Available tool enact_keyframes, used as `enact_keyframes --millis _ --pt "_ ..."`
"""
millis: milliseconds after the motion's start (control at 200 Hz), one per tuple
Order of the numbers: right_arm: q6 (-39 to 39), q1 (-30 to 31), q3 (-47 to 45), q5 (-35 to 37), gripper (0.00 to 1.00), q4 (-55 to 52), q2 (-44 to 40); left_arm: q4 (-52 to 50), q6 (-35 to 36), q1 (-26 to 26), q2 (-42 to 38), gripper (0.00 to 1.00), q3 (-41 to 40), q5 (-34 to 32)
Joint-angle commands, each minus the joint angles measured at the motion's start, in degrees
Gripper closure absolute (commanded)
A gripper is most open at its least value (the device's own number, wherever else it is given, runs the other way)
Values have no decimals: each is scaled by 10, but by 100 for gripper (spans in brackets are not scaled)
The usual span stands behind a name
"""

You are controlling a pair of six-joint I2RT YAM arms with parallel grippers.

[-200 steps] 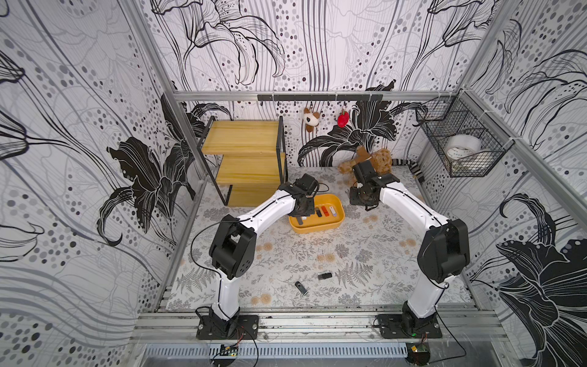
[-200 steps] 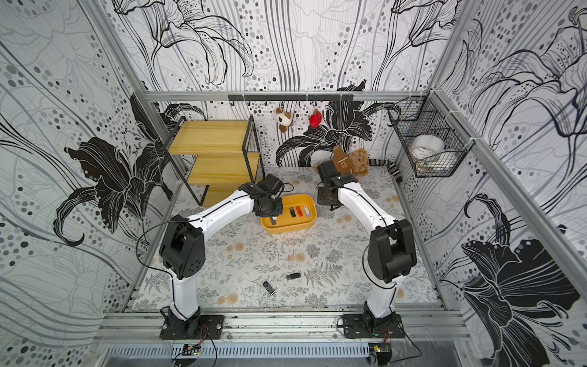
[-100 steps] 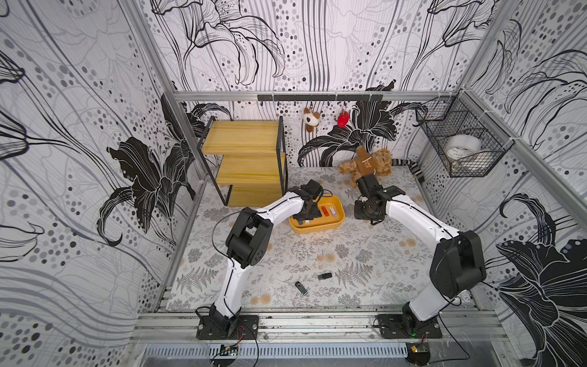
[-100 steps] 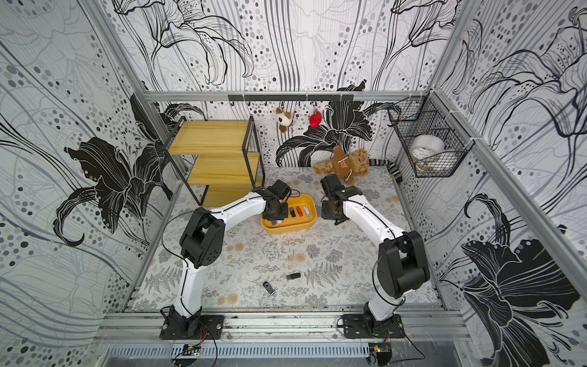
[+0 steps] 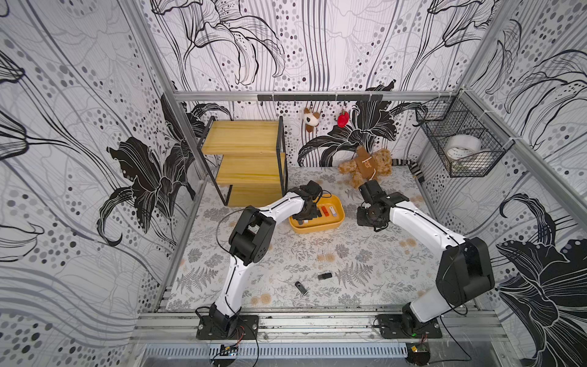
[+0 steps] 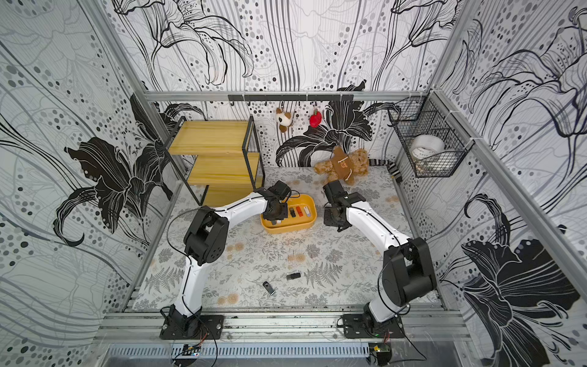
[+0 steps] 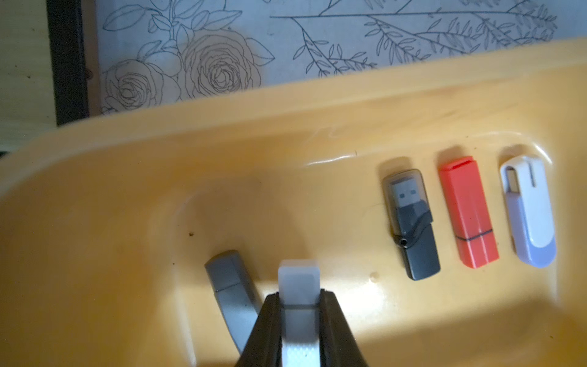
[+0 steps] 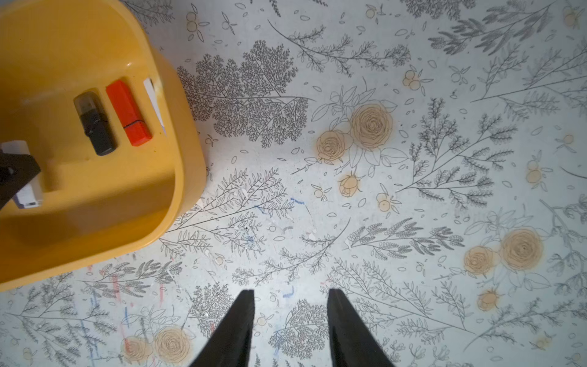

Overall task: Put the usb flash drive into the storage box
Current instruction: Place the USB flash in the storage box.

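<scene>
Near edge of the desk [image 5: 365,254]: a stubby black drive [image 5: 324,276] and a black drive with a silver end [image 5: 301,287] lie loose, well apart from the box.

Farther in, the right end effector [image 8: 290,295] hovers over bare desk beside the storage box [image 7: 127,178], jaws spread, nothing between them.

The left end effector [image 7: 300,297] is clenched on a white translucent usb flash drive [image 7: 298,279], inside the box and low over its floor. A grey drive [image 7: 227,273] lies just beside it. A dark grey drive [image 7: 413,228], a red drive [image 7: 467,213] and a white-lilac drive [image 7: 529,209] sit in a row beyond.

Step judged: release. Best done low, over the bare floor between the grey and dark grey drives, then a straight lift so nothing drags.

Unclear: whether the held drive touches the floor. Its rear end and the grey drive's lower part are hidden by the fingers. In both top views the wrist covers the grip.
</scene>
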Motion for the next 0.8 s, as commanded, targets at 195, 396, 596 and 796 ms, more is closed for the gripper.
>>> enact_keyframes --millis 195,396,596,796 --pt "8 2 -11 -4 57 -3 -21 2 13 5 28 74 34 -7" --pt "7 3 -19 -6 57 -1 -23 -4 14 5 35 64 50 -4" --pt "14 4 -38 -11 56 3 -38 -9 17 2 1 54 91 15" --pt "37 29 -78 -22 56 19 -66 -67 23 1 -71 47 175 -5"
